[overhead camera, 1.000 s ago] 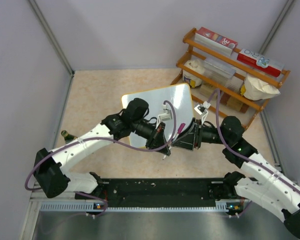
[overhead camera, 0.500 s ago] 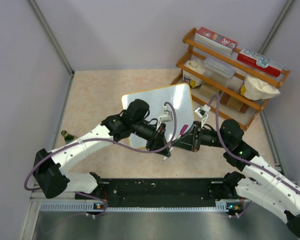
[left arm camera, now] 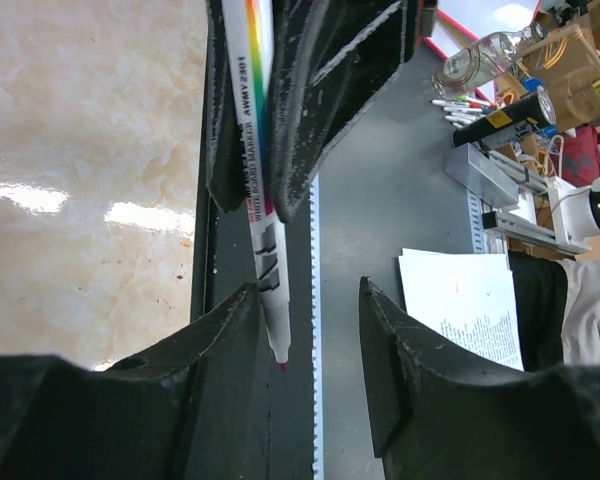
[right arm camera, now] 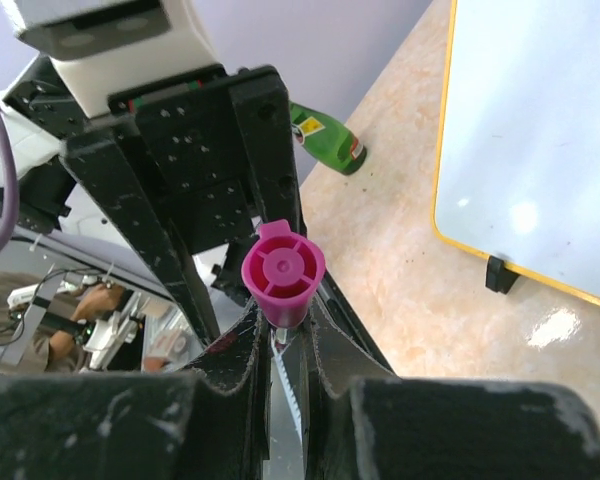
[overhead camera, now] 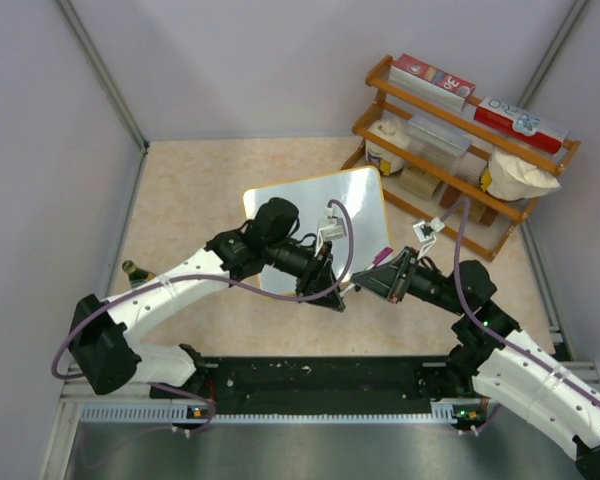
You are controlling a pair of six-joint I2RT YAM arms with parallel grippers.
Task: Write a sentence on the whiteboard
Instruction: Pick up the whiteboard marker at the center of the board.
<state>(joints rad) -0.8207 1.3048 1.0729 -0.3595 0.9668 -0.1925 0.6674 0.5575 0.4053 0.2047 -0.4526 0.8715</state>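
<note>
1. Beige marbled tabletop, glossy enough to throw glare. Grey walls round it, and a wooden rack of boxes + bags sits back right.
2. What changed: a sec ago both grippers were nose to nose mid-table, left one clamped, right one gaping. Now it's swapped. The right gripper is pinched tight on the marker, the left gripper has its fingers spread apart, and the right arm has backed off toward its own side w/ the marker.
3. Meaning, imo: handover is still under way, the right arm holds the marker and the left is closing to take it. Next job would be the left gripper shutting on the marker and the right one letting go. No writing started yet afaict.
4. Marker: slim white barrel w/ a rainbow stripe + small print. The bare red tip points at the left gripper, down between its spread fingers, can't tell if it's touching one. The round magenta butt end faces the right wrist cam.
5. Whiteboard: lying on the tabletop beyond both grippers, about centre, near the rack, w/ the left arm overlapping its near edge. Shiny white face, rounded corners, thin yellow-orange rim, small black clip foot. Looks blank.
6. Gripper fingers are matte black, scuffed, ridged on the inner faces. Green bottle lies far left by the wall.
</note>
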